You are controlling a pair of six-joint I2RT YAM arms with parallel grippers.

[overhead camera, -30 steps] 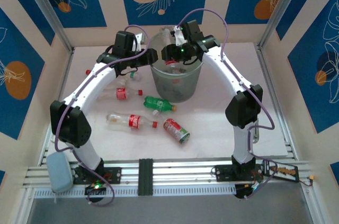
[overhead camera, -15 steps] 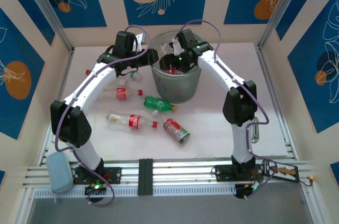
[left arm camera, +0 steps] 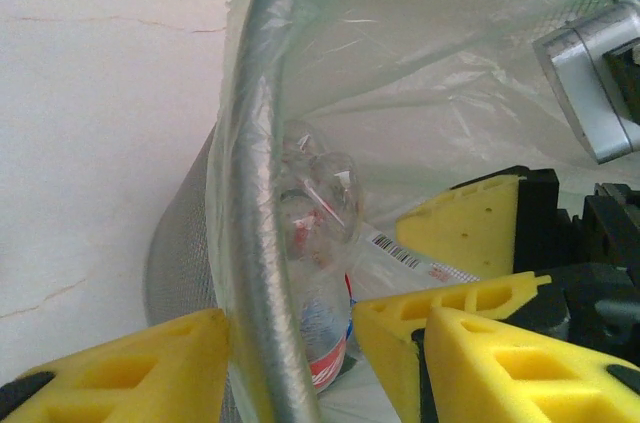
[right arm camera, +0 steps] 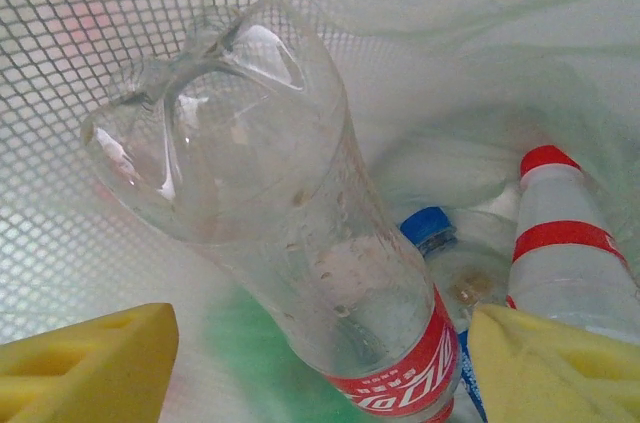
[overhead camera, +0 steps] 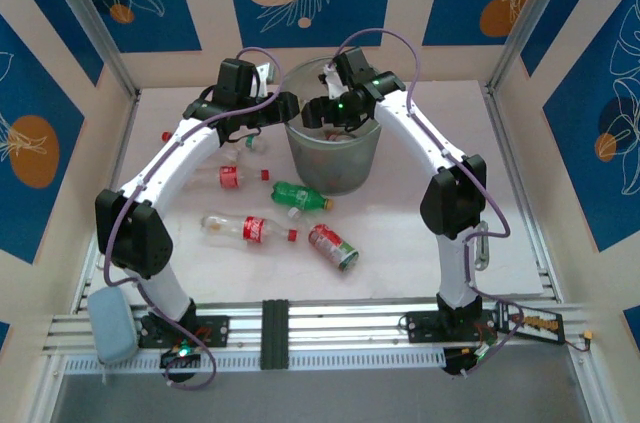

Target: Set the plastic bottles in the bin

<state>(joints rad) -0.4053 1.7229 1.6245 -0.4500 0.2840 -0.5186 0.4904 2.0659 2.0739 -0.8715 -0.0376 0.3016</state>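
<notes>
Now right gripper (right arm camera: 320, 348) jaws spread inside the bin (overhead camera: 335, 165), red-label bottle (right arm camera: 300, 243) between them; left gripper (left arm camera: 315, 343) jaws spread, straddling bin rim.

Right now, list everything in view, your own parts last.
Bin: one, grey-green mesh, clear liner, mid-table at the back.
Binned bottles: at least three; this clear red-labelled one base up, a red-capped one, a blue cap.
Clear bottles: two, red labels, lying left of the bin; a third partly hidden behind them.
Green bottle: one, yellow cap, in front of the bin.
Red can: one, nearest the arms' bases.
Red cap: one, far left.
Table: one, whitish.
Arms: two, white, left, right.
Left pincer: yellow pads, open, astride the bin's rim.
Right pincer: yellow pads, open, inside the bin, either side of the base-up bottle.
</notes>
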